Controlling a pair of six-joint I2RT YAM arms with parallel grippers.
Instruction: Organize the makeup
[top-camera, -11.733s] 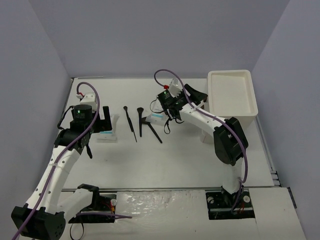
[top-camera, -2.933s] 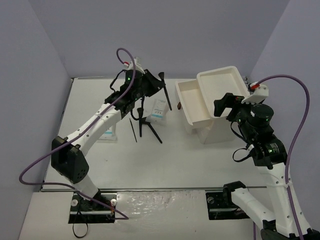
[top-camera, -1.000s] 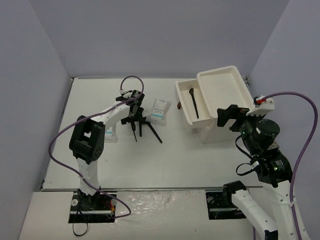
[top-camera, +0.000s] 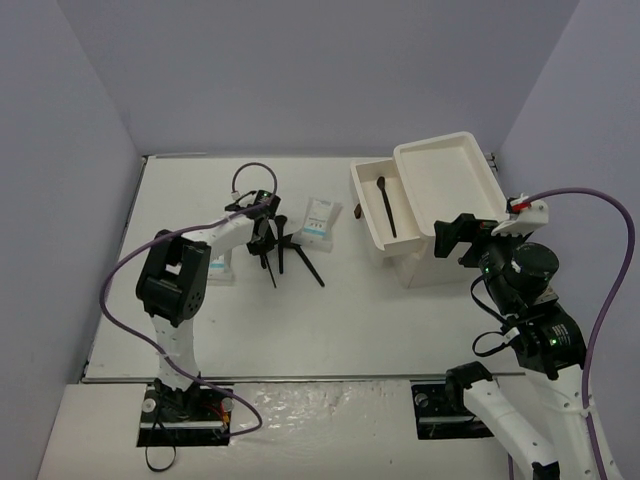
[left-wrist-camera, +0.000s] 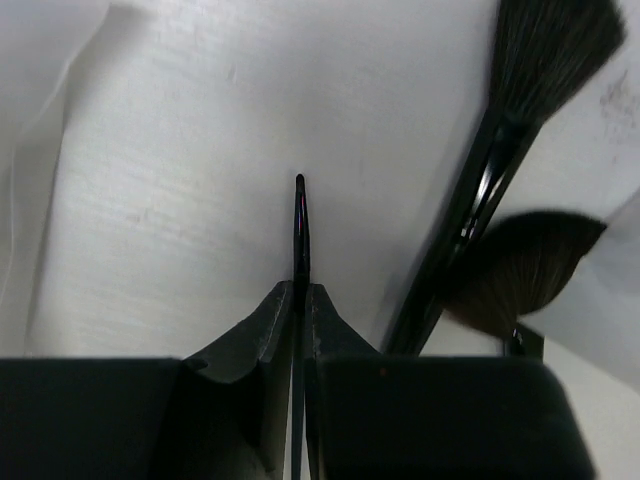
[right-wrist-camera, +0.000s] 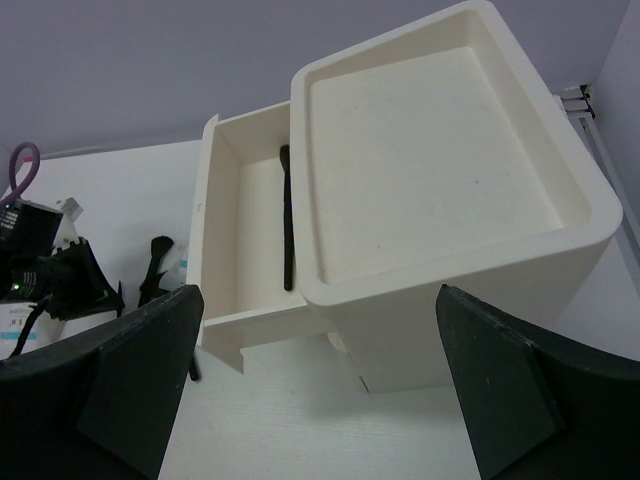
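My left gripper is down on the table left of centre, shut on a thin black stick whose tip pokes out past the closed jaws. Two black brushes lie crossed just to its right, also seen from above. A white packet with blue print lies behind them. A second packet is partly covered by the left arm. One black brush lies in the white box's open drawer. My right gripper hovers open in front of the box, holding nothing.
The big white box stands at the right rear, its top a shallow tray and its drawer pulled out to the left. The table's right edge runs close beside the box. The left arm's purple cable loops over the table's left side.
My left gripper has closed on the thin black stick and dropped right down to the table. The right arm has moved up and across, and its gripper has opened wider.
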